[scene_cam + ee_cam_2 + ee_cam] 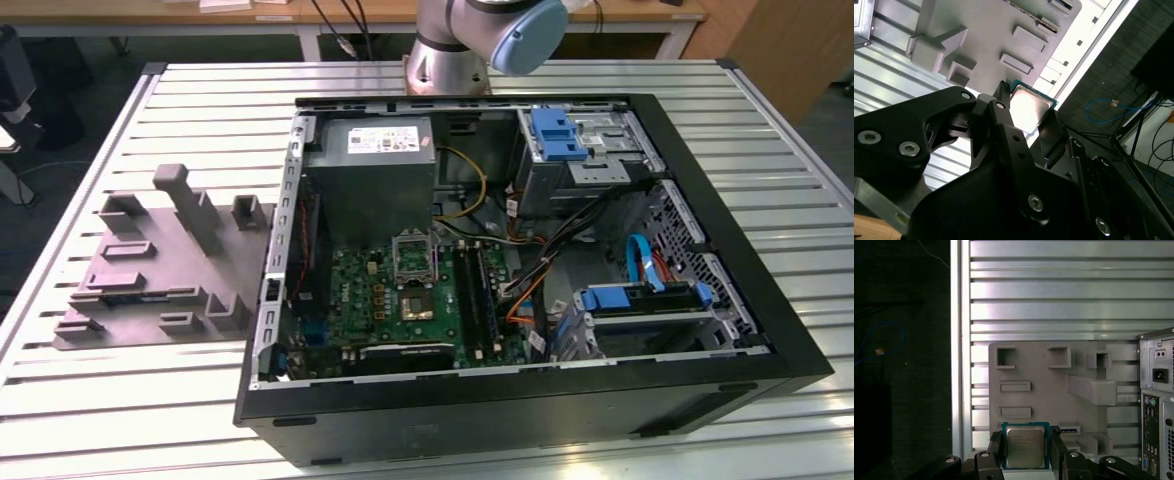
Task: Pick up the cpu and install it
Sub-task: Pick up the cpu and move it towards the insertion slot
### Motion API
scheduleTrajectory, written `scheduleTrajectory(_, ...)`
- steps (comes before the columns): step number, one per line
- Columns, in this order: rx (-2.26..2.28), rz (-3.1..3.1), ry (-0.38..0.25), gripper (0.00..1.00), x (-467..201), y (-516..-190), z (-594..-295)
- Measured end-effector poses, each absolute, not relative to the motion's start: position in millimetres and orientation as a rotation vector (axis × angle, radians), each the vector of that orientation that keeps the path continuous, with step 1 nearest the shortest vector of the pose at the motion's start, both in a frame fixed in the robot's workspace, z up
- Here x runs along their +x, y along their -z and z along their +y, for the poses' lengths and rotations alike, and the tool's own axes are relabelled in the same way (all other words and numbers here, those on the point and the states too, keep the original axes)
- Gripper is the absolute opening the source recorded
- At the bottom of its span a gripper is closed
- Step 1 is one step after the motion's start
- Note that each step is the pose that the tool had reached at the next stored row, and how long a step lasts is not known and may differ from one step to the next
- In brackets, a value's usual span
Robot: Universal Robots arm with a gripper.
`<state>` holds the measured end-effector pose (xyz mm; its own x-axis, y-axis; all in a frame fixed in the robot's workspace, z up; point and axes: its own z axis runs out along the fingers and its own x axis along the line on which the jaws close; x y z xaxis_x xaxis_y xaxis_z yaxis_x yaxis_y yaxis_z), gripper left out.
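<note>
The cpu (1025, 444) is a small square chip with a silvery metal top and a green rim. It sits clamped between the two black fingers of my gripper (1026, 454), which is shut on it. In the second wrist view the cpu (1030, 106) shows the same way, pinched at the tips of the gripper (1026, 120). Chip and gripper hang above the grey plastic tray (1044, 370), apart from it. The green motherboard (380, 300) with its metal-framed socket (415, 256) lies inside the open computer case (507, 400).
The grey tray (147, 275) with raised blocks lies on the slatted metal table (747, 90) at the exterior view's left of the case. Inside the case are a power supply box (374, 170), cables and blue drive brackets (641, 298). The arm's base (461, 40) stands behind the case.
</note>
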<state>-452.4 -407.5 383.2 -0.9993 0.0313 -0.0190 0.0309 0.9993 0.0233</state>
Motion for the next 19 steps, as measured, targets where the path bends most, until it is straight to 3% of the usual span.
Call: scheduleTrajectory(19,0.049,3.122,-0.036,0.47,-447.6,-383.2,-407.5)
